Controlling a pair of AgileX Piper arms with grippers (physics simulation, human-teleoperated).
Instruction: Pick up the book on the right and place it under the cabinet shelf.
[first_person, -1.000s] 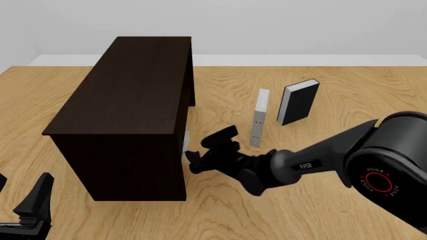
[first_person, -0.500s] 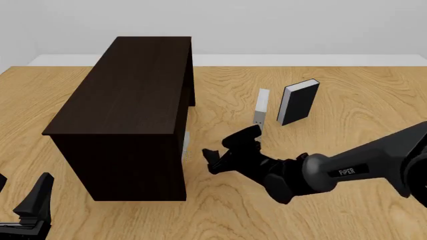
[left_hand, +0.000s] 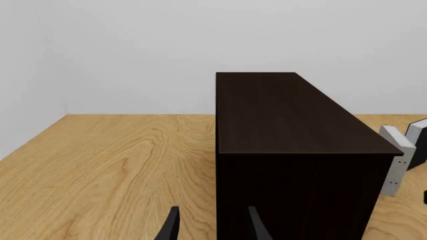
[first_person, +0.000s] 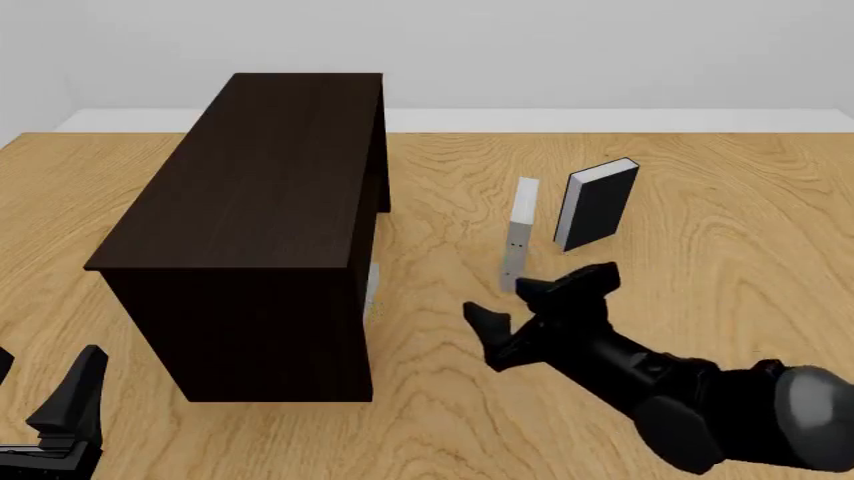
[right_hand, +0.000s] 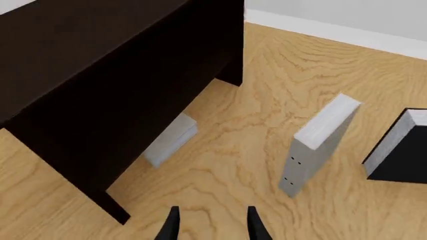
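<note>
Right gripper (first_person: 534, 305): fingers spread, holding nothing, poised above the table (first_person: 694, 220) between the cabinet (first_person: 254, 200) and an upright grey book with dots (first_person: 517, 240). The light grey book (right_hand: 170, 139) lies flat under the cabinet's open side — partly tucked beneath. A black book (first_person: 595, 205) stands just beyond the upright one. Left gripper (left_hand: 210, 231): fingers apart, empty, near the cabinet's front end.

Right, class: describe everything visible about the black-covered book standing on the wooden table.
Closed, with matte black covers and white page edges showing, the black-covered book stands upright on the wooden table, right of a slim grey upright book and apart from it. Only the table touches it.
</note>
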